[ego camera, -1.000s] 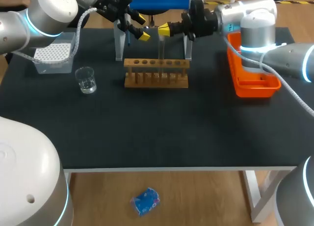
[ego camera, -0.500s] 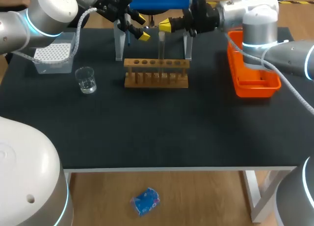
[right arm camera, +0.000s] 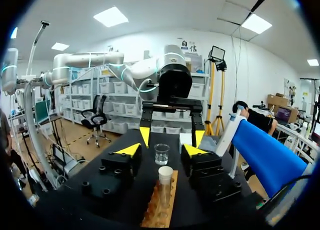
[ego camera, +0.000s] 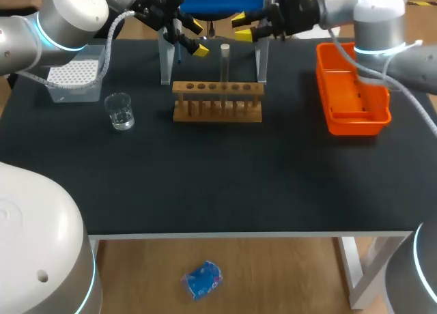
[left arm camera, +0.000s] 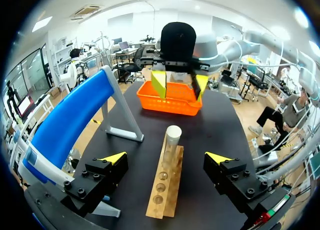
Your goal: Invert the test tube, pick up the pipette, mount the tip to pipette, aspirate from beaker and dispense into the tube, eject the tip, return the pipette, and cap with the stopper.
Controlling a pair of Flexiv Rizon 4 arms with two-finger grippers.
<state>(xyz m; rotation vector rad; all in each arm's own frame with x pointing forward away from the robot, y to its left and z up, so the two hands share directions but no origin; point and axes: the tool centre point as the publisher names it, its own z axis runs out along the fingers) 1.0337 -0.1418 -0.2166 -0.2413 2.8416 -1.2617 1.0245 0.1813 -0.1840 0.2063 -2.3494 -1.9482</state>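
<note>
Head: test tube (ego camera: 224, 60) upright in wooden rack (ego camera: 217, 104), far middle of bench (ego camera: 239, 177). Left hand (ego camera: 194, 46) and right hand (ego camera: 242, 27) are both open, flanking its top.
Left wrist: tube ahead, untouched.
Right wrist: same.
Likely next: right hand withdraws, so keep fingers off the tube rim.

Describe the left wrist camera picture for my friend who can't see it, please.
A clear test tube stands upright in a wooden rack, just ahead of the open left gripper. Beyond it, the open right gripper faces back, with an orange tray behind.
</note>
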